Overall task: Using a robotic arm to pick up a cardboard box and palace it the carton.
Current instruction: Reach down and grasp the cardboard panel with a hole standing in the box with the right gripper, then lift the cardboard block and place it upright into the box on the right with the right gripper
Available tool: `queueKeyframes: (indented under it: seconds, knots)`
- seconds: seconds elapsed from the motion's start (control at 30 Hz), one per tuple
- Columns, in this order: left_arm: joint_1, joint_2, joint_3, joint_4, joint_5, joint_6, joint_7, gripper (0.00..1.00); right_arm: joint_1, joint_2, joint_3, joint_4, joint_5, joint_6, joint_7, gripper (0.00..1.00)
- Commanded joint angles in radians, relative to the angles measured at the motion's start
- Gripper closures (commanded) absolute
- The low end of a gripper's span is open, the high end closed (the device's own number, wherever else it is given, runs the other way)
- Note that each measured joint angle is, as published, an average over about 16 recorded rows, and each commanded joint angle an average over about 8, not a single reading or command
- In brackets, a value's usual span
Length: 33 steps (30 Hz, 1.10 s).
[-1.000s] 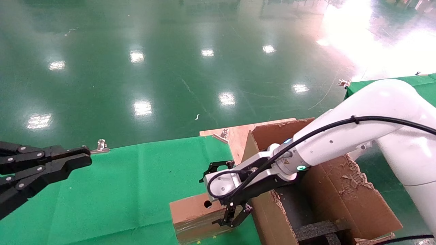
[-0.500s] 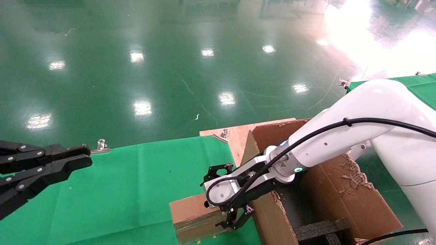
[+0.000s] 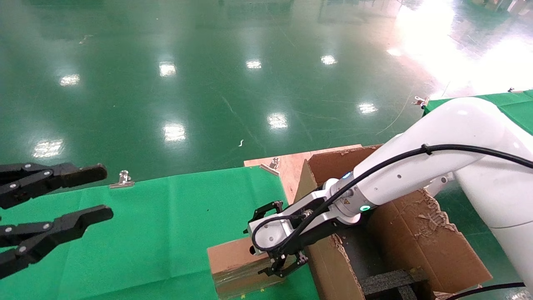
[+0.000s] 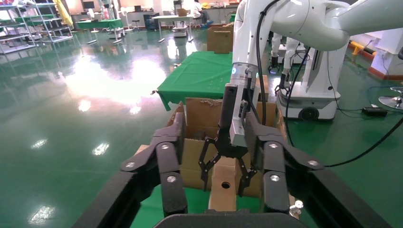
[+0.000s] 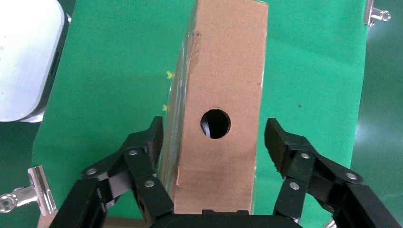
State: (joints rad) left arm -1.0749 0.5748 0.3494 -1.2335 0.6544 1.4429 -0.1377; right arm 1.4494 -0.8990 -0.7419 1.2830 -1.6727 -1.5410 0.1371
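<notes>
At the far left of the head view the left gripper (image 3: 89,191), all black, hangs above the green cloth (image 3: 158,225) with its two fingers spread wide apart and nothing between them, well away from the work. A silver binder clip (image 3: 123,178) pins the cloth's far edge just beyond it. Toward the middle, the cardboard box (image 3: 233,266) lies on the cloth near the robot, a small closed brown box with shiny tape along its side and a round hole in its upper face. The right gripper (image 3: 280,266), on the end of the white robotic arm (image 3: 416,166), is down over the end of the box nearest the carton. In the right wrist view its fingers (image 5: 152,142) straddle the box (image 5: 223,85), one close against the taped side and the other standing clear of the opposite side, so the jaws are parted and not clamped. Just to the right, the carton (image 3: 416,233) stands open with ragged flaps and black foam (image 3: 387,281) inside, its near wall close beside the box. It rests on a plywood board (image 3: 291,162).
</notes>
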Motion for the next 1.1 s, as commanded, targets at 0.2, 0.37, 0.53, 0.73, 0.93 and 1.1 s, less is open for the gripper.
queueKeyframes:
  seconds: [0.2, 0.37, 0.53, 0.73, 0.93, 1.1]
  knots:
    - [0.0, 0.0, 0.0, 0.0, 0.0, 0.0, 0.0, 0.0, -0.002, 0.0, 0.002, -0.001, 0.003, 0.001, 0.001, 1.0]
    - [0.0, 0.0, 0.0, 0.0, 0.0, 0.0, 0.0, 0.0, -0.002, 0.001, 0.002, -0.001, 0.004, 0.001, 0.001, 1.0]
    - [0.0, 0.0, 0.0, 0.0, 0.0, 0.0, 0.0, 0.0, -0.003, 0.001, 0.002, -0.002, 0.005, 0.001, 0.002, 1.0]
    - [0.0, 0.0, 0.0, 0.0, 0.0, 0.0, 0.0, 0.0, 0.011, 0.003, 0.008, -0.009, 0.014, -0.001, -0.004, 1.0]
    - [0.0, 0.0, 0.0, 0.0, 0.0, 0.0, 0.0, 0.0, 0.096, 0.013, 0.027, -0.058, 0.068, -0.025, -0.056, 1.0]
    - [0.0, 0.0, 0.0, 0.0, 0.0, 0.0, 0.0, 0.0, 0.216, 0.033, 0.014, -0.134, 0.142, -0.047, -0.126, 1.0]
